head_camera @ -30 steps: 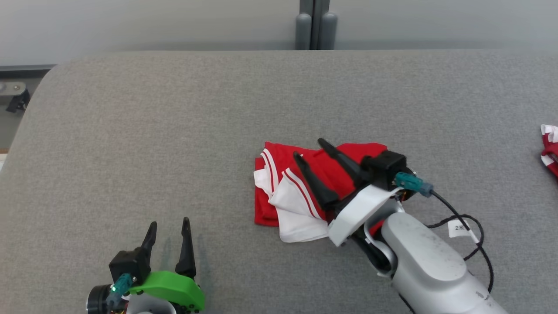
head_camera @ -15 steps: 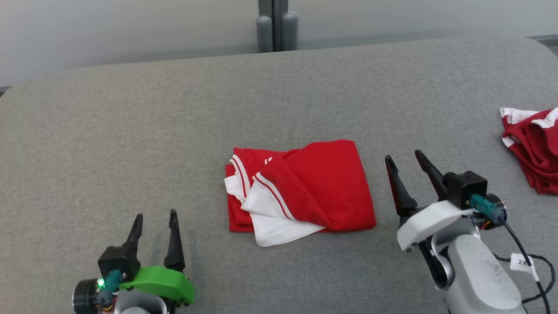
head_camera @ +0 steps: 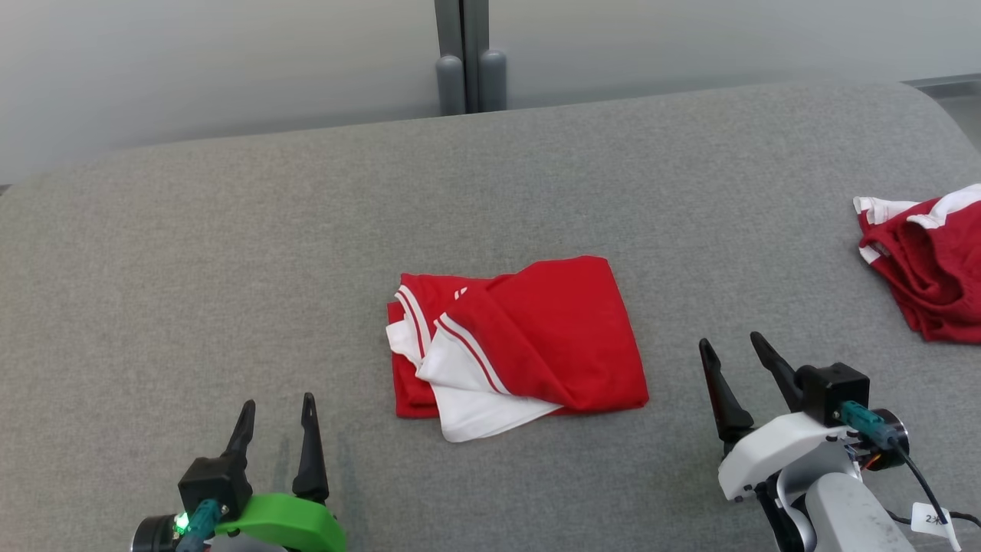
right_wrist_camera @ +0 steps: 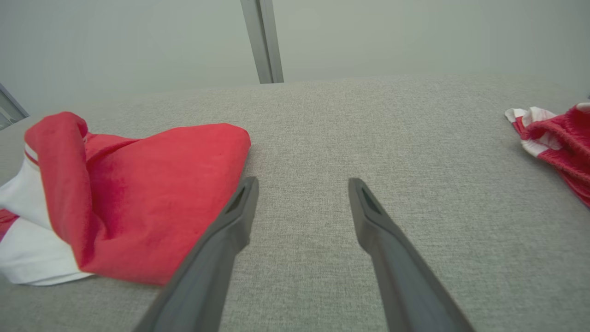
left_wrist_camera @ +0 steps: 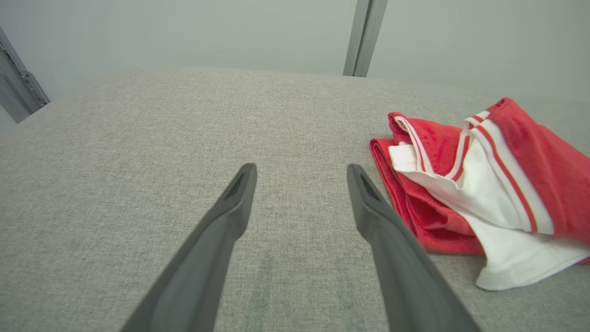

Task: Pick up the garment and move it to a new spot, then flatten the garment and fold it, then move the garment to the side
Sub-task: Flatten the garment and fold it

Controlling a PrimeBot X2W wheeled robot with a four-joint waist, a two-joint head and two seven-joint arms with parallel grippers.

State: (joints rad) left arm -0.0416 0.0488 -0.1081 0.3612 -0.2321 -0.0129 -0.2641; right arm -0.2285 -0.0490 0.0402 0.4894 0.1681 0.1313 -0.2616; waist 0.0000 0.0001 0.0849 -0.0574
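The garment (head_camera: 552, 337) lies folded in the middle of the grey padded surface (head_camera: 230, 230), red on top with a white striped sleeve sticking out at its near left. My right gripper (head_camera: 729, 340) stands open to the garment's right, apart from it, with nothing between its fingers. In the right wrist view the garment (right_wrist_camera: 152, 193) lies just left of the open right gripper (right_wrist_camera: 303, 180). Near the front left, my left gripper (head_camera: 278, 400) is open and empty. The left wrist view has the garment (left_wrist_camera: 484, 184) to the right of the left gripper (left_wrist_camera: 301, 167).
A second, crumpled red-and-white garment (head_camera: 927, 261) lies at the far right edge of the surface, also the right wrist view's second garment (right_wrist_camera: 557, 143). A grey post (head_camera: 464, 54) stands behind the back edge against a pale wall.
My right gripper, which was over the folded garment, has drawn away to the right and toward the near edge. The head view has shifted. The garment stays folded; the left gripper has not moved.
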